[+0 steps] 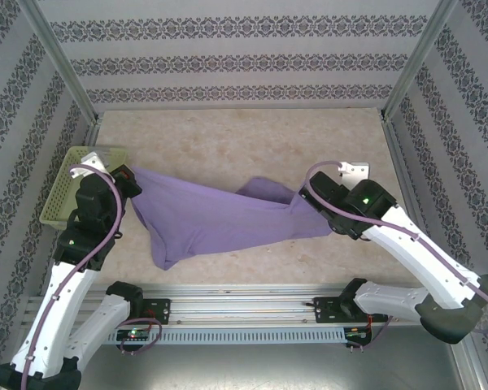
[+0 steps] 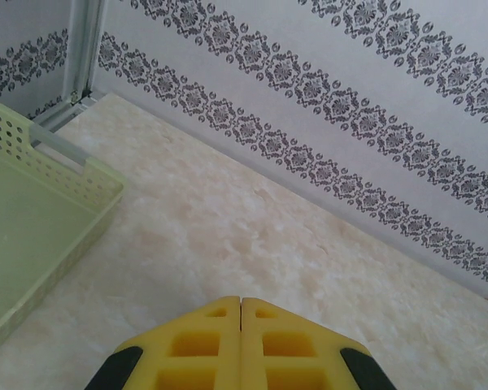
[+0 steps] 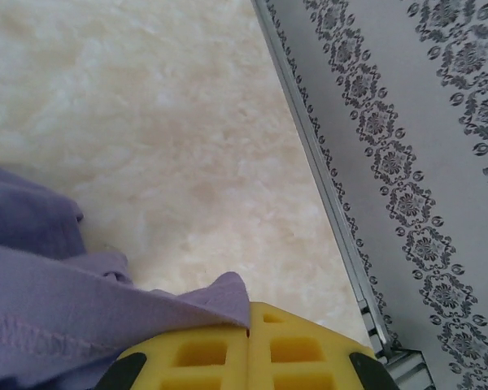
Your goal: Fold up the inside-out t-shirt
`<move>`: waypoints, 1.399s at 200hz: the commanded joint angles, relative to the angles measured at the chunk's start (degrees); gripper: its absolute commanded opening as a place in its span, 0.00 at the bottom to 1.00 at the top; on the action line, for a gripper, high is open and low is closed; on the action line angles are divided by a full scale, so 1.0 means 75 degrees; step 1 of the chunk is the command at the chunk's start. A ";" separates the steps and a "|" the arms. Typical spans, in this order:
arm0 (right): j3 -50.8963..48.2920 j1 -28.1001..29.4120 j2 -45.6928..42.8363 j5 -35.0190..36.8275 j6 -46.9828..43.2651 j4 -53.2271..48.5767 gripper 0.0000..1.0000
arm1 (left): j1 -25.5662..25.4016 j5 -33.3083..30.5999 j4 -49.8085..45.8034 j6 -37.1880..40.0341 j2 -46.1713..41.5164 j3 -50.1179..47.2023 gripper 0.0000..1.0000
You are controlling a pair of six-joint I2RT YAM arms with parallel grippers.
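On the cream table (image 1: 228,138) between patterned walls (image 1: 228,57), left gripper (image 2: 241,305) closed; right gripper (image 3: 250,313) pinches the purple t-shirt (image 1: 220,219).

inside-out t-shirt (image 1: 215,221): lavender-purple, plain, rumpled, spread in slanted band across worktop (image 1: 228,146) middle; near-left corner tapers to point; right end bunched, stitched seam showing, edge pinched in right tool (image 3: 249,328).

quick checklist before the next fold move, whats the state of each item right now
1. right claw shut on t-shirt edge: ok
2. left claw shut: ok; cloth pinched in it: cannot tell
3. t-shirt lying flat: not ok, it is bunched and twisted between the claws
4. room on table behind the t-shirt: ok
5. yellow-green basket apart from the t-shirt: cannot tell, the left arm covers the gap
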 commanded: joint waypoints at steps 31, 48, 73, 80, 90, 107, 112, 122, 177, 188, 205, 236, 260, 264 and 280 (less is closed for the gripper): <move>-0.0227 -0.1099 -0.0560 -0.1745 -0.2224 0.2709 0.00 | 0.0005 0.0790 0.0454 -0.0062 0.1102 0.0779 0.00; 0.0367 -0.2095 0.0049 -0.2196 -0.2886 0.3311 0.00 | 0.0000 0.1062 0.0803 -0.0140 0.2108 0.1420 0.00; 0.2076 -0.3165 0.1333 -0.2495 -0.3508 0.3771 0.00 | 0.0006 0.0870 0.1081 -0.0104 0.3726 0.2719 0.00; 0.2731 -0.3398 0.1721 -0.2636 -0.3651 0.3776 0.00 | 0.0008 0.0918 0.1094 0.0014 0.4158 0.3246 0.00; 0.3744 -0.3671 0.2259 -0.2753 -0.3910 0.3776 0.00 | 0.0005 0.0921 0.1063 0.0252 0.4701 0.4080 0.00; 0.5975 -0.3996 0.3193 -0.2666 -0.4365 0.3271 0.00 | 0.0193 0.0610 0.0465 0.0809 0.5479 0.5888 0.00; 0.6859 -0.4057 0.3464 -0.2611 -0.4490 0.2988 0.00 | 0.0314 0.0598 0.0235 0.0893 0.5623 0.6446 0.00; 0.8487 -0.4084 0.3841 -0.2450 -0.4737 0.2479 0.00 | 0.0598 0.0595 -0.0020 0.0992 0.5657 0.7264 0.00; 0.6395 -0.3092 0.0870 -0.3311 -0.5281 0.4397 0.00 | 0.1060 0.1334 0.2188 0.1411 0.2541 0.5053 0.00; 0.4581 -0.2848 0.0076 -0.3529 -0.4995 0.4988 0.00 | 0.1061 0.1447 0.1990 0.1233 0.2206 0.4385 0.00; 0.2381 -0.2760 -0.0466 -0.3841 -0.4208 0.5006 0.00 | 0.1062 0.1854 0.1783 0.0699 0.1893 0.3057 0.00; -0.0839 -0.2757 -0.0604 -0.4671 -0.2813 0.5148 0.00 | 0.1058 0.2452 0.1038 -0.0948 0.1707 0.0493 0.00; -0.2009 -0.2774 -0.0464 -0.4856 -0.2270 0.4831 0.00 | 0.1059 0.2432 0.0418 -0.1134 0.1529 -0.0542 0.00; -0.2127 -0.2785 -0.0500 -0.4843 -0.2222 0.4785 0.00 | 0.1059 0.2456 0.0405 -0.1112 0.1457 -0.0654 0.00; -0.2192 -0.2829 -0.0789 -0.4758 -0.2139 0.4518 0.00 | 0.1075 0.2388 0.0258 -0.1058 0.0997 -0.0868 0.00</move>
